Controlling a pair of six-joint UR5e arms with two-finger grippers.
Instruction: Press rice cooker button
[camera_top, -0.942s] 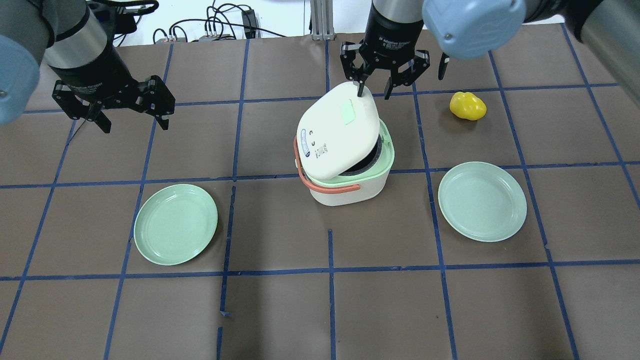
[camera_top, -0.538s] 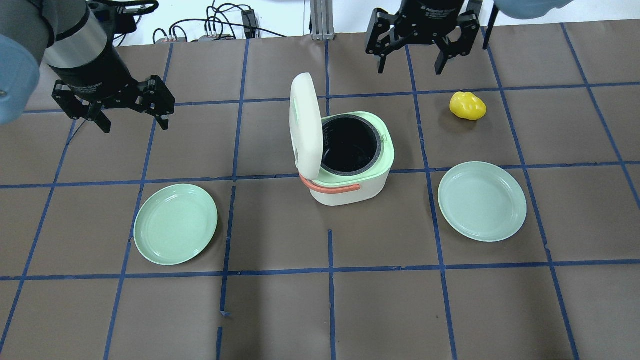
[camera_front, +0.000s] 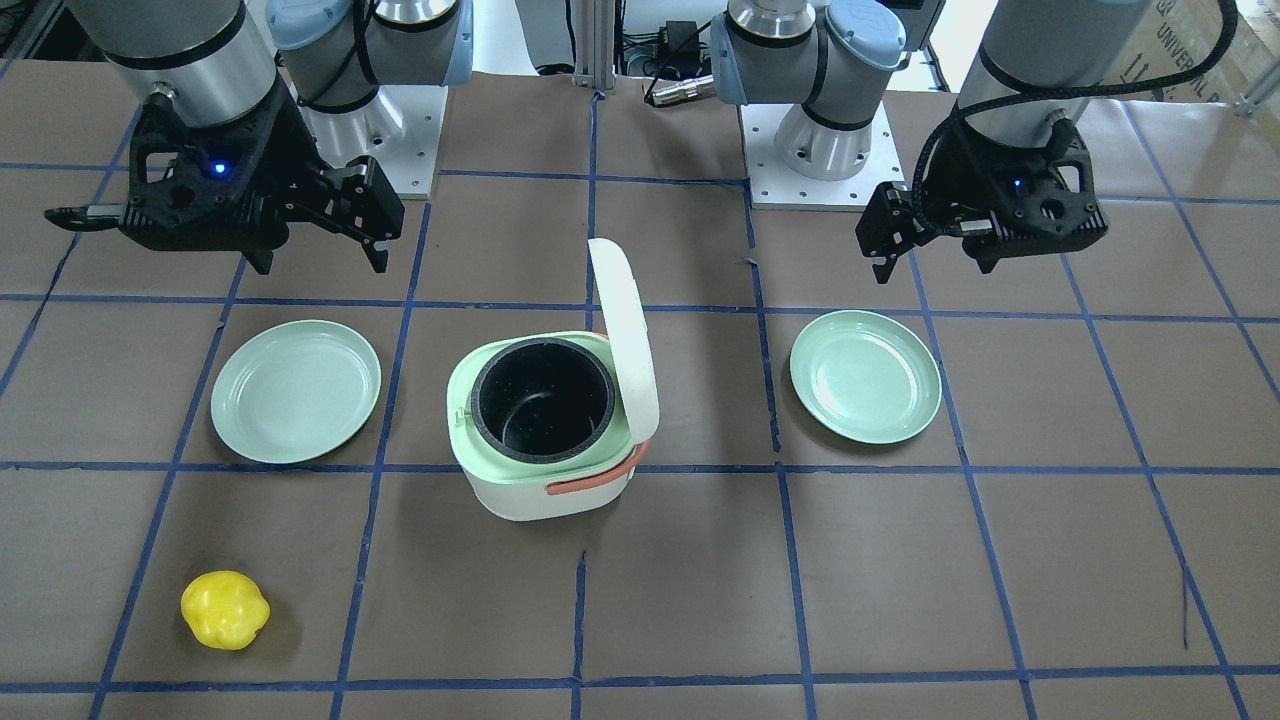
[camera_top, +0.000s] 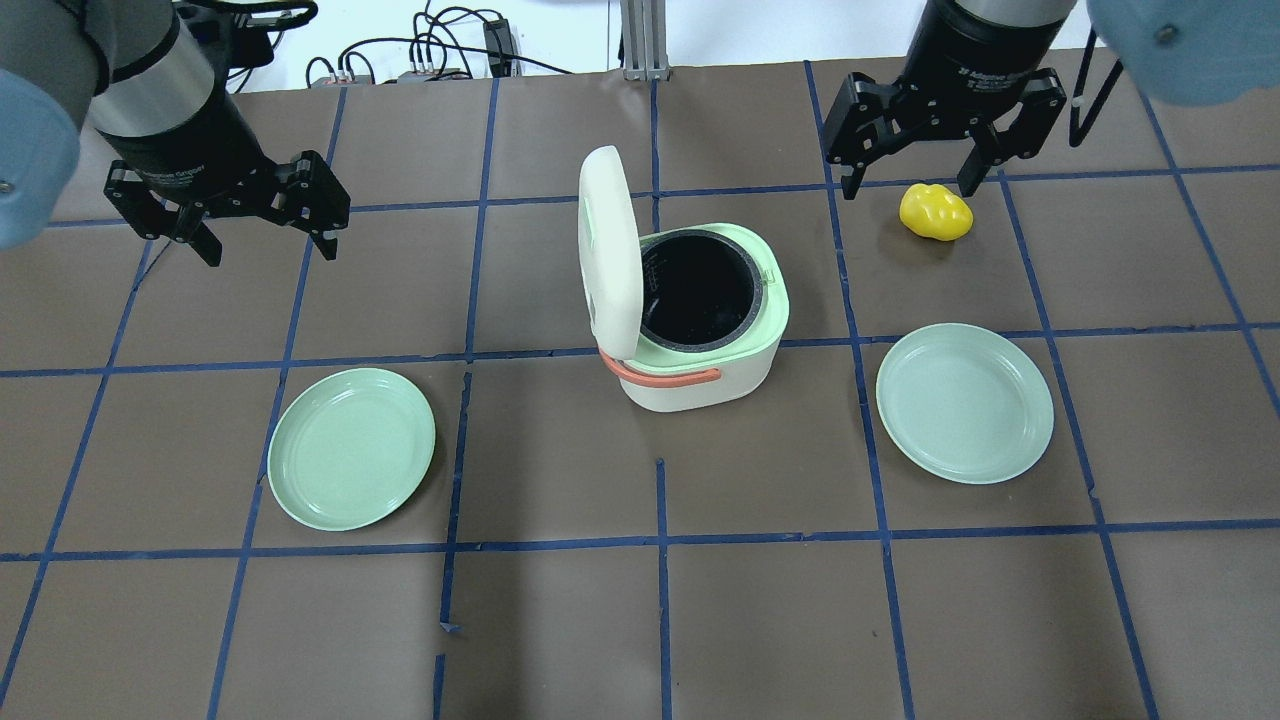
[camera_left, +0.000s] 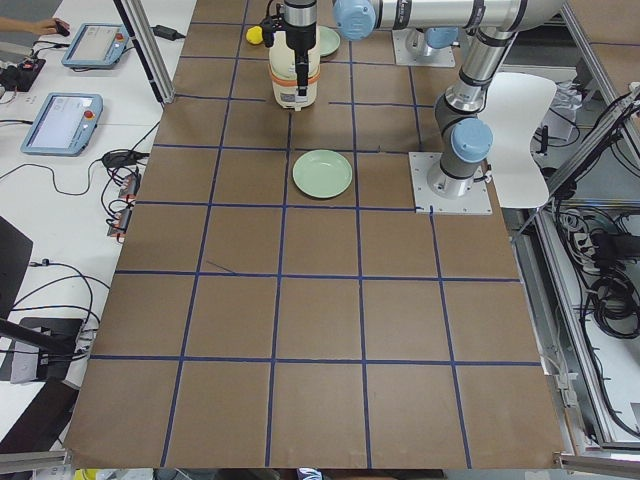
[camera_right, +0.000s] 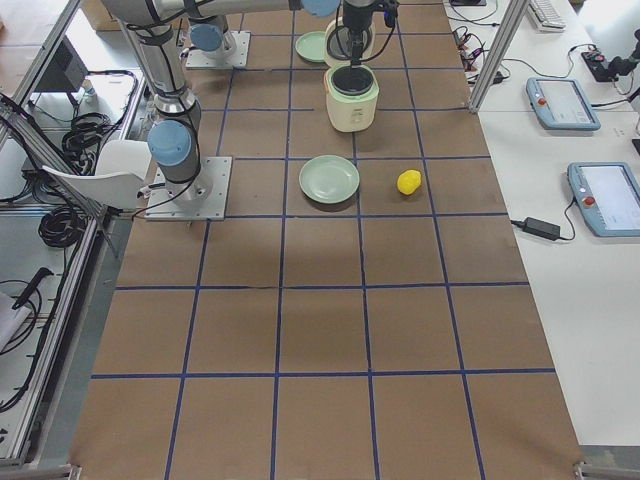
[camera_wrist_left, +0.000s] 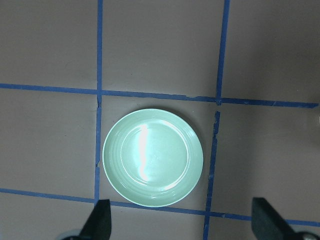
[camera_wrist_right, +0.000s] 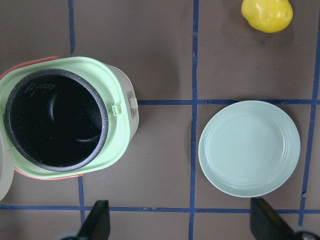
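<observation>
The right gripper (camera_top: 908, 188) hangs high over its half of the desk, jaws spread wide, holding nothing. The left gripper (camera_top: 272, 252) hovers likewise, wide and empty, over the left plate (camera_top: 350, 448). Between them the rice cooker (camera_top: 715, 385) stands mid-desk, lid (camera_top: 610, 250) upright, so the press looks done. A low inward sweep could clip that lid shut. The right plate (camera_top: 965, 402) beside the cooker and a yellow bell pepper (camera_top: 935, 212) nearer the operators' edge block nothing.

The green plate (camera_wrist_left: 152, 157) gleams like glossy plastic; the rice cooker (camera_top: 745, 382) looks smooth, the bench (camera_top: 800, 620) matt brown paper.
</observation>
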